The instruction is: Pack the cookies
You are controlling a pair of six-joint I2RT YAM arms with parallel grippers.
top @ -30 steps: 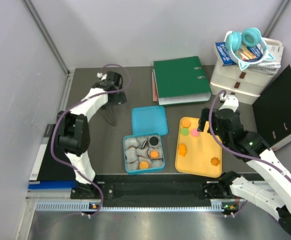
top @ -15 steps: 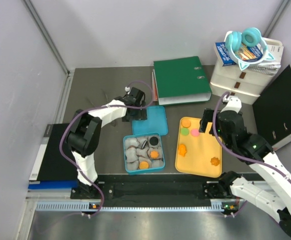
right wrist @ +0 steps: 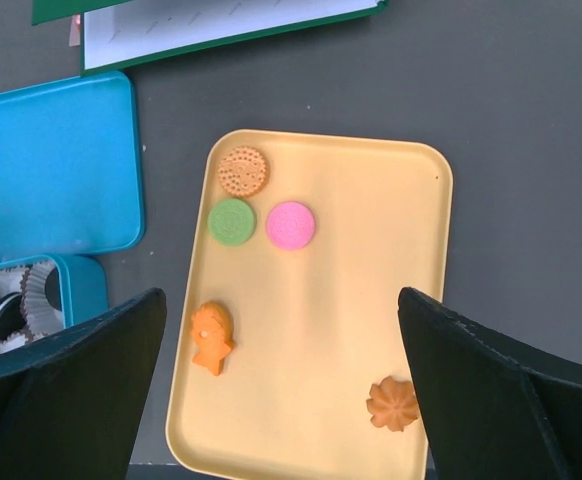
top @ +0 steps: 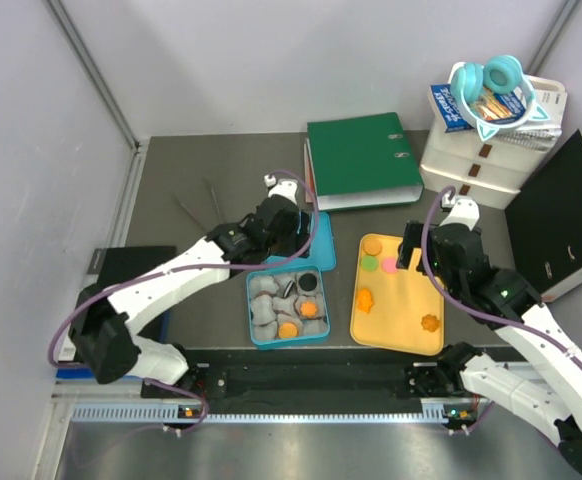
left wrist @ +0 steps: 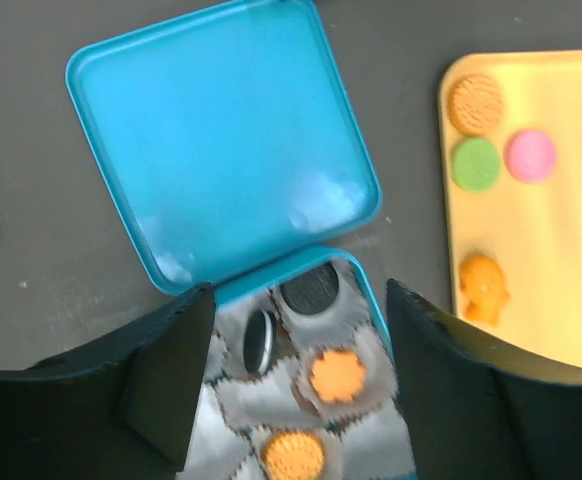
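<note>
The cookies lie in two places. On the yellow tray (right wrist: 411, 260) are a round orange one (right wrist: 243, 171), a green one (right wrist: 232, 221), a pink one (right wrist: 291, 225), an orange figure (right wrist: 212, 337) and an orange flower (right wrist: 392, 403). The blue box (top: 288, 305) holds paper liners with two black cookies (left wrist: 309, 288), an orange flower (left wrist: 336, 375) and a round orange one (left wrist: 293, 455). My left gripper (left wrist: 296, 370) hangs open above the box's far end, holding nothing. Above the tray, my right gripper (right wrist: 281, 400) is wide open and empty.
The blue lid (left wrist: 221, 140) lies flat just behind the box. A green binder (top: 361, 160) sits at the back, with white drawers (top: 481, 165) and a black binder (top: 561, 215) to the right. Thin sticks (top: 196, 205) lie at the back left.
My left arm swung from the far back left across to the lid and box, and its jaws narrowed somewhat. The right arm barely moved.
</note>
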